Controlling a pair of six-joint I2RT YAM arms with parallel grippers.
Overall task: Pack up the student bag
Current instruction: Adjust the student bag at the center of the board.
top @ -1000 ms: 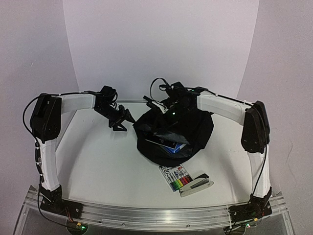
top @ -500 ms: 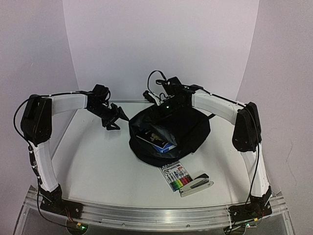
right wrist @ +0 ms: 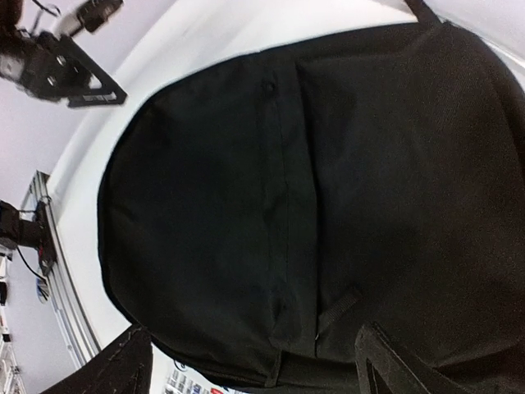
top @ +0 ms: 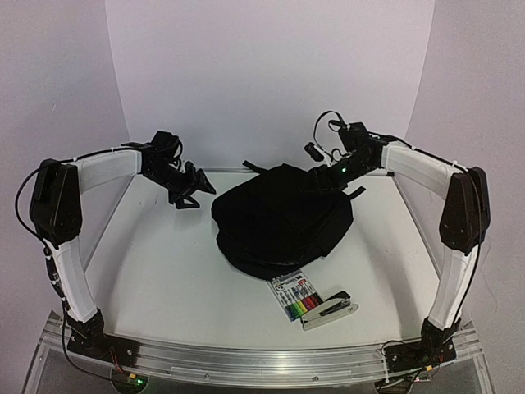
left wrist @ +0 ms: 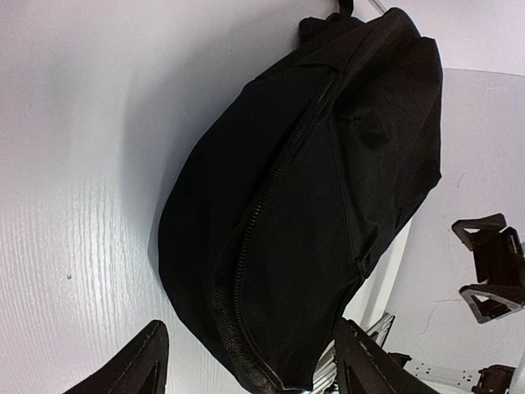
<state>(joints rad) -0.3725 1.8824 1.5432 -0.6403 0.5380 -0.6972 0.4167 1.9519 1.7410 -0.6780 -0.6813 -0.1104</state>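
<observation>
The student bag is a black fabric backpack lying on the white table's middle, its flap down over the opening so nothing inside shows. Its zipper line runs along the side in the left wrist view. My left gripper hovers open to the left of the bag, apart from it, jaws spread wide. At the bag's far right corner my right gripper is open, with nothing between its fingers. The bag fills the right wrist view.
A pack of coloured markers and a grey stapler lie on the table in front of the bag, near the front rail. A white backdrop curves up behind the table.
My right gripper opened, let go of the bag's flap and pulled back to the right. The flap fell shut over the books that showed inside. The left gripper drifted slightly left.
</observation>
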